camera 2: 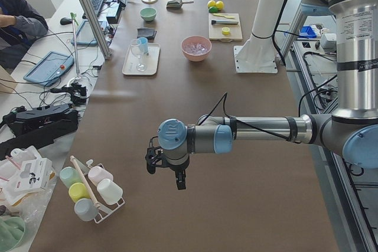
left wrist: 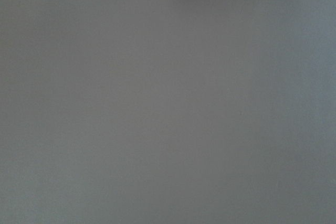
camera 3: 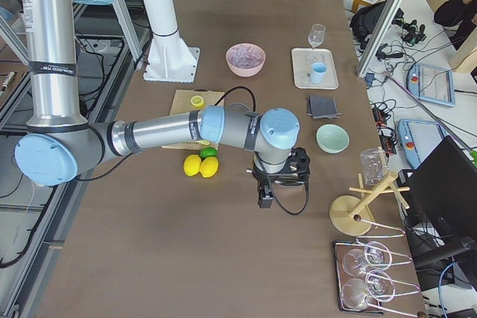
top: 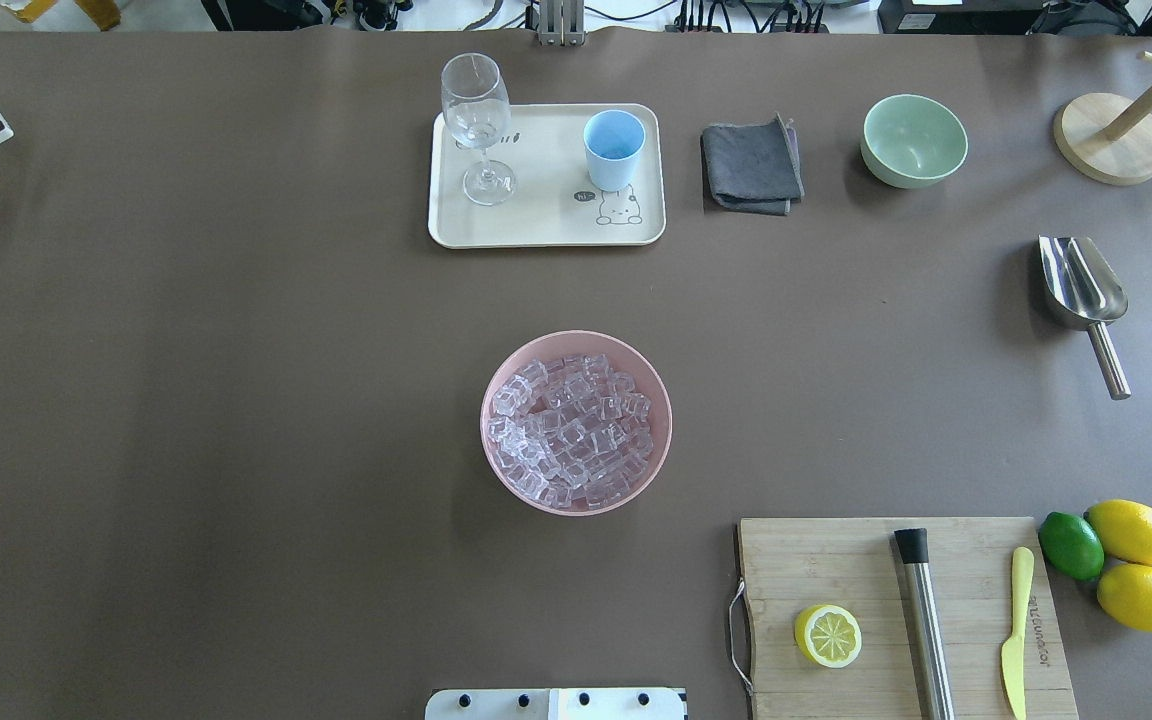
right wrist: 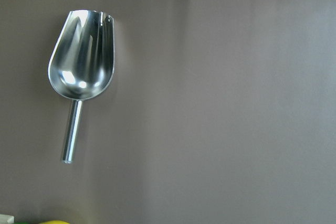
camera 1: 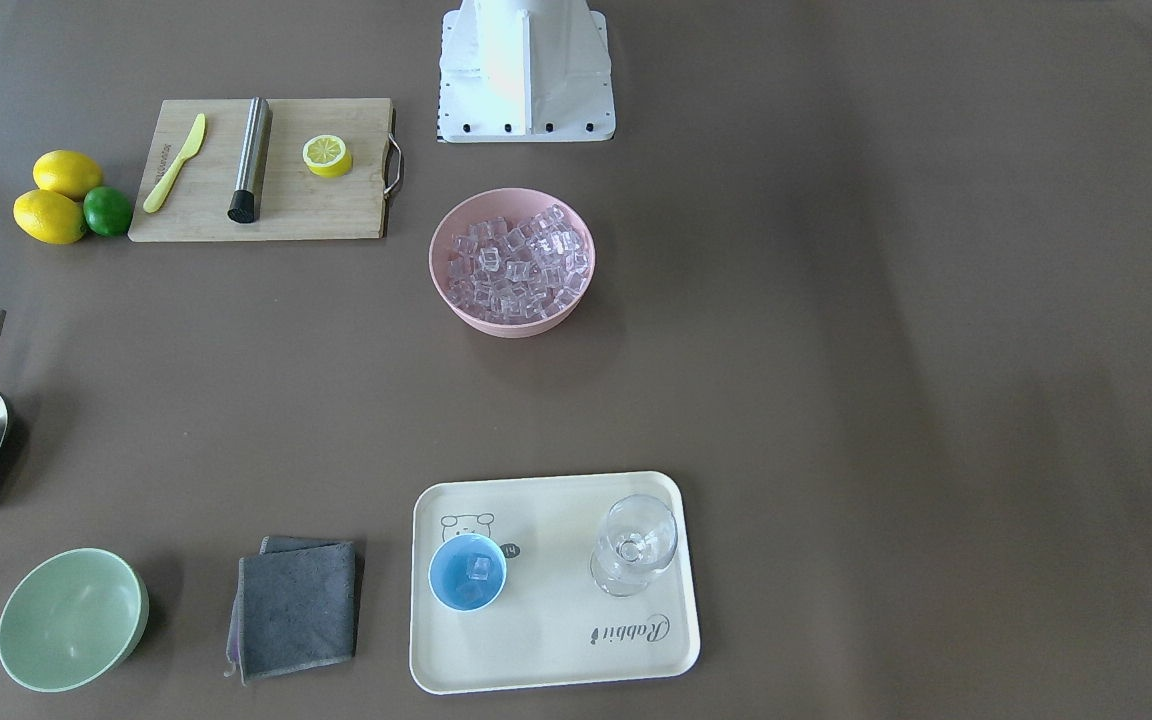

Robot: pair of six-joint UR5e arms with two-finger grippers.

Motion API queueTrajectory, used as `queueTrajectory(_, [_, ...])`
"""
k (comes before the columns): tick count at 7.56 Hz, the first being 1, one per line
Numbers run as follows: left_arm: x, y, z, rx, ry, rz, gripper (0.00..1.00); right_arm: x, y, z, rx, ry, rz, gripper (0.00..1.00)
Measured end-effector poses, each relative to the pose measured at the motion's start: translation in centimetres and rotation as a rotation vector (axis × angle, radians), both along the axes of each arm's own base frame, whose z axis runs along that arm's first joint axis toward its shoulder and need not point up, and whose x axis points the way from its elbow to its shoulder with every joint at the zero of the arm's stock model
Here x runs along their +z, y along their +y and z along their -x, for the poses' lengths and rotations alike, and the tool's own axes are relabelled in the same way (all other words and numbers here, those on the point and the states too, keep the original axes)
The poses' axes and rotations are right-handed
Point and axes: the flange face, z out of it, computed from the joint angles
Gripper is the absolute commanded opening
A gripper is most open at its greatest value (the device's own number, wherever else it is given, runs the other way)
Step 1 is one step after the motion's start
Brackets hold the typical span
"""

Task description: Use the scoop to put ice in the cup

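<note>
The ice fills a pink bowl at mid-table. The light-blue cup stands on a cream tray and holds one clear cube. The cup also shows in the overhead view. The steel scoop lies empty on the table at the robot's right, handle toward the robot; it shows in the right wrist view. My right gripper hangs above the table near the scoop. My left gripper hangs over bare table far from everything. Both are open.
A wine glass stands on the tray beside the cup. A grey cloth and a pale green bowl lie beyond the scoop. A cutting board holds a steel cylinder, a yellow knife and half a lemon; lemons and a lime lie beside it.
</note>
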Motion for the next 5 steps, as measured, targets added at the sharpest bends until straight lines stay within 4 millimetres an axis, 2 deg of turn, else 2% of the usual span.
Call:
queueTrajectory(1, [0.0, 0.0, 0.0, 0.001, 0.000, 0.001, 0.98, 2.8, 1.7, -1.0, -0.015, -0.006, 0.013, 0.99])
queueTrajectory(3, [0.0, -0.1, -0.1, 0.002, 0.000, 0.001, 0.98, 7.9, 3.3, -1.5, -0.026, -0.001, -0.010, 1.00])
queueTrajectory(4, [0.0, -0.1, -0.1, 0.002, 0.000, 0.001, 0.98, 9.4, 3.5, -1.5, -0.025, 0.002, -0.026, 1.00])
queueTrajectory(5, [0.0, -0.1, -0.1, 0.002, 0.000, 0.001, 0.98, 10.0, 3.6, -1.5, -0.024, 0.003, -0.035, 0.99])
